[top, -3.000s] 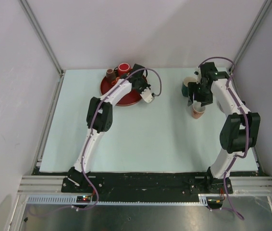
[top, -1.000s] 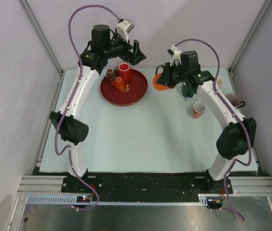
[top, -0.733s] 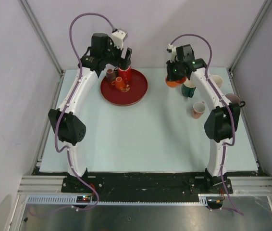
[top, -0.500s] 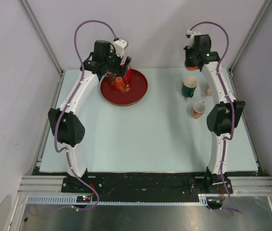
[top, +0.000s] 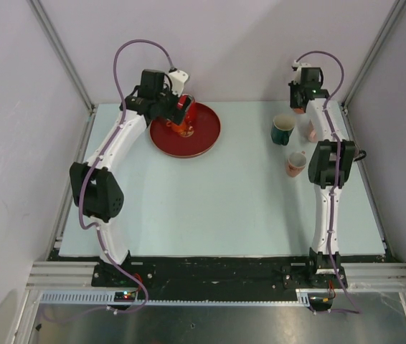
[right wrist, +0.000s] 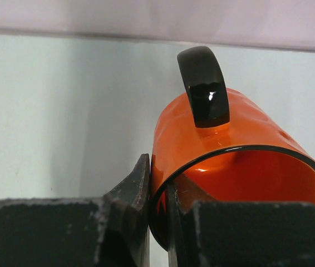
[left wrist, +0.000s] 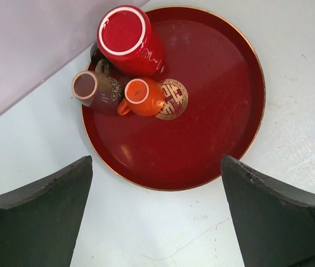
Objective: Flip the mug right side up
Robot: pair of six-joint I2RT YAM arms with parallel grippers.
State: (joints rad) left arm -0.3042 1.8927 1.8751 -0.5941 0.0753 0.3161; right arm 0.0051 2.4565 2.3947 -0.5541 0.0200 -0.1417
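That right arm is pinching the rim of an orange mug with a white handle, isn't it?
Not quite. The handle is black, not white. The right wrist view shows it: the right gripper is pinching the rim of the orange mug, with the black handle uppermost.

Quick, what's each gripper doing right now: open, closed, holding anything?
Left gripper: open, empty, above the red tray.
Right gripper: closed on the rim of the orange mug.

Orange mug (right wrist: 213, 130), black handle (right wrist: 203, 83); dark red tray (left wrist: 218, 117) with gold emblem (left wrist: 174, 99).
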